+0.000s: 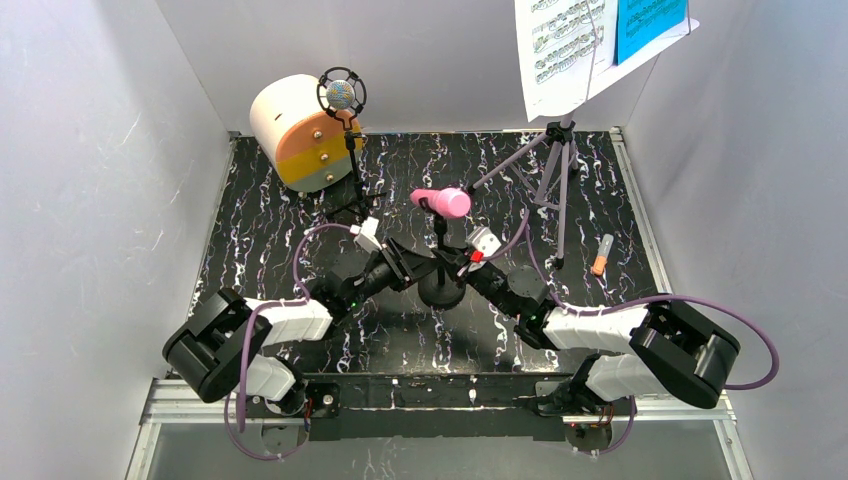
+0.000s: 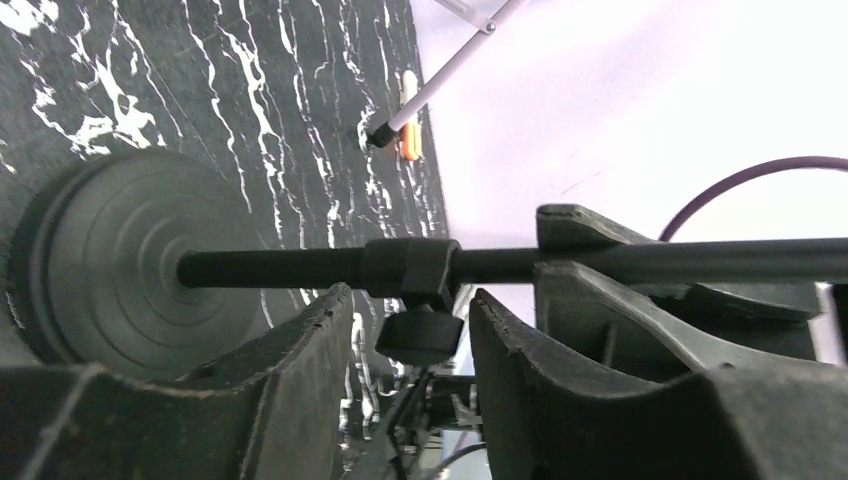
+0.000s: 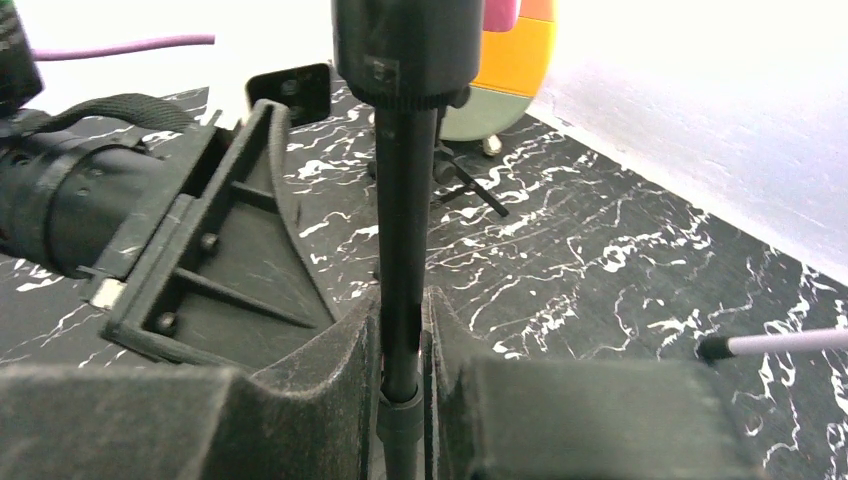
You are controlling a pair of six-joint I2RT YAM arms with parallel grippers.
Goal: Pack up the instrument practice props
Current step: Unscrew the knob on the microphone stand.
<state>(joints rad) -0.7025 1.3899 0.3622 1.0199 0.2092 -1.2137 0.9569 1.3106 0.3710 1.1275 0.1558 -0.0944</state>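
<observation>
White-veined black desk, boxed in by plain white walls. The right hand clamps the black mic stand pole. The left hand has its fingers spread apart at the pole's collar.

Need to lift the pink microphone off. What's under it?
A thin black pole on a round black base. The right gripper is shut on the pole; the left gripper is open by it. From above, the microphone covers the pole's top.
</observation>
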